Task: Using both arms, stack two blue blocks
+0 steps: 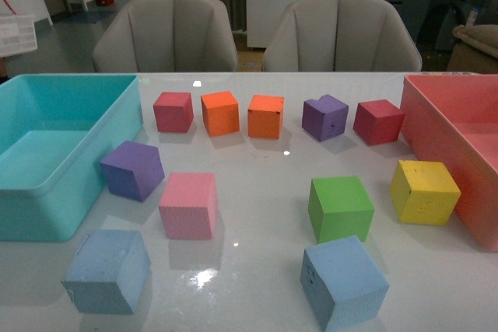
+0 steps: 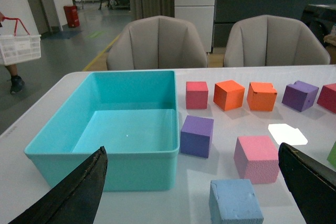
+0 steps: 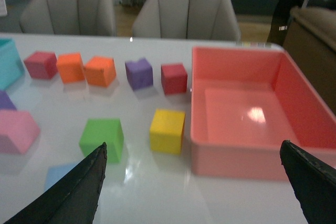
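Observation:
Two pale blue blocks lie near the table's front edge, well apart: one at the front left [image 1: 107, 270], one at the front right [image 1: 342, 281]. Neither arm shows in the front view. In the left wrist view my left gripper [image 2: 191, 153] is open and empty, and the left blue block [image 2: 234, 202] lies on the table between its black fingers [image 2: 79, 192]. In the right wrist view my right gripper [image 3: 192, 145] is open and empty, with a corner of the right blue block [image 3: 60, 174] showing beside one finger [image 3: 79, 192].
A turquoise bin [image 1: 47, 192] stands at the left and a red bin [image 1: 436, 130] at the right. Purple [image 1: 132, 169], pink [image 1: 187, 204], green [image 1: 340, 207] and yellow [image 1: 424, 190] cubes lie mid-table. Red, orange and purple cubes line the back. Two chairs stand behind.

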Robot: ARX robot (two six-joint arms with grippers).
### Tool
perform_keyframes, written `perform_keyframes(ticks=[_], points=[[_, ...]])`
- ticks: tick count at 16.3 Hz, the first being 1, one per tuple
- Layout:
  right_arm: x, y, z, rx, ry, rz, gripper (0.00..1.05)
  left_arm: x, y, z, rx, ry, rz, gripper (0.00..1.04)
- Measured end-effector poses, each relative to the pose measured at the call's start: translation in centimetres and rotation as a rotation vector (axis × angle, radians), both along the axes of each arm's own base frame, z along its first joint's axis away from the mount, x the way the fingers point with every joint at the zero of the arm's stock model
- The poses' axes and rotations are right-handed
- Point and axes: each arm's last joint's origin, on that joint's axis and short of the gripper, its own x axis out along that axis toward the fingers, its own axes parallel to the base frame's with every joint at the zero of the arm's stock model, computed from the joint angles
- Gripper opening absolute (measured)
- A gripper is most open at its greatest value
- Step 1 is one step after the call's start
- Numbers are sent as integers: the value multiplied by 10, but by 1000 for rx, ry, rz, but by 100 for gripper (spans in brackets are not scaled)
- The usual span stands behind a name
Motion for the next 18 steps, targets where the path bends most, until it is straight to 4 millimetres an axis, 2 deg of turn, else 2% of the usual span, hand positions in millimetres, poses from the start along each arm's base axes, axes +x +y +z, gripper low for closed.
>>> perform_keyframes(ticks=[2,3,4,6,7,8,11,14,18], points=[[29,5,38,-23,-95,15,98,0,0,0,0,0,0,98],[53,10,50,-24,-81,28,98,0,0,0,0,0,0,98],[76,16,56,-18,-19,44,98,0,0,0,0,0,0,98],[118,42,53,-10,128,118,98,0,0,0,0,0,0,98],[134,59,45,-20,182,146,98,0,0,0,0,0,0,98],[143,78,28,-43,267,184,98,0,0,0,0,0,0,98],[146,122,-30,-144,484,263,98,0,0,0,0,0,0,98],[143,141,-58,-177,577,275,98,0,0,0,0,0,0,98],[154,149,-79,-132,665,245,98,0,0,0,0,0,0,98]])
